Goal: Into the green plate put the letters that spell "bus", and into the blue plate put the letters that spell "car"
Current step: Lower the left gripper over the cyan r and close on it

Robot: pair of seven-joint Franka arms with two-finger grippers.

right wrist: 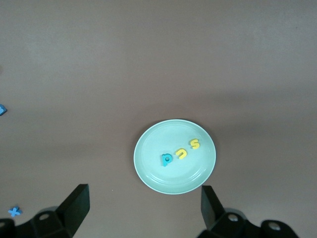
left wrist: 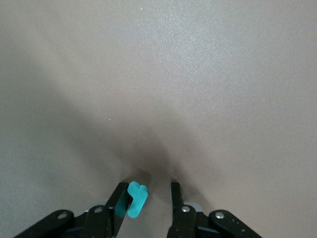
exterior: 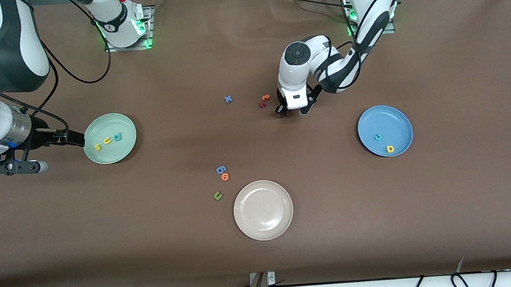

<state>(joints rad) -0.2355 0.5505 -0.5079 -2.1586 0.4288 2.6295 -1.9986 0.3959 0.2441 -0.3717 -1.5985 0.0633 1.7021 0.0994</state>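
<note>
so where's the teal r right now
The teal r sits between the left gripper's fingers, down at the table beside the orange and dark red letters.

The table (exterior: 383,225) is brown. One plate (exterior: 127,127) is mint green, one (exterior: 401,119) blue, one (exterior: 263,210) cream. Letters: yellow "s" (exterior: 97,147), teal "r" (left wrist: 137,199), blue "x" (exterior: 228,99).

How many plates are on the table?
3: the green plate at the right arm's end, the blue plate on the left arm's side, the cream-white plate nearest the front camera.
</note>
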